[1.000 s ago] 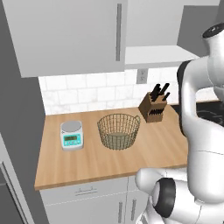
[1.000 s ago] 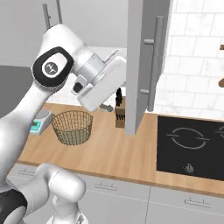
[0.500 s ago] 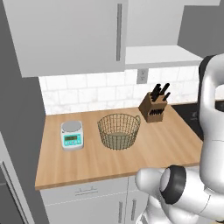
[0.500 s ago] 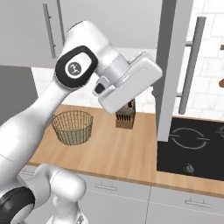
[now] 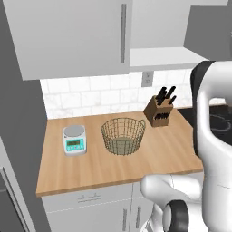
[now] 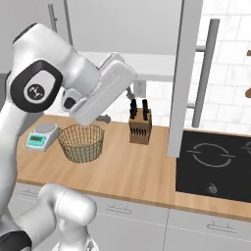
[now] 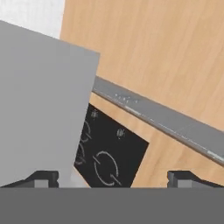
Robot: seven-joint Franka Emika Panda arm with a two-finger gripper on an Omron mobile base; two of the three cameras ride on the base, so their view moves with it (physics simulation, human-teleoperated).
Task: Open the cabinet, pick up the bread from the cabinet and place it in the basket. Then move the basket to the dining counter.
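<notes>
Hand view has the gripper (image 7: 113, 177) with fingers spread wide and nothing between them, beside the open cabinet door (image 7: 39, 105), cooktop (image 7: 107, 151) below. Farther off, the basket (image 5: 123, 135) sits on the counter (image 5: 90, 165) between scale (image 5: 74, 139) and knife block (image 5: 159, 110).

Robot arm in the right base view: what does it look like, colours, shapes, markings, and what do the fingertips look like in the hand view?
The arm is glossy white, built of rounded segments with dark grey joints. One joint carries a round black cap with a small white emblem. A boxy white hand section sits at its end. The gripper shows two small dark, blocky fingertips.
</notes>
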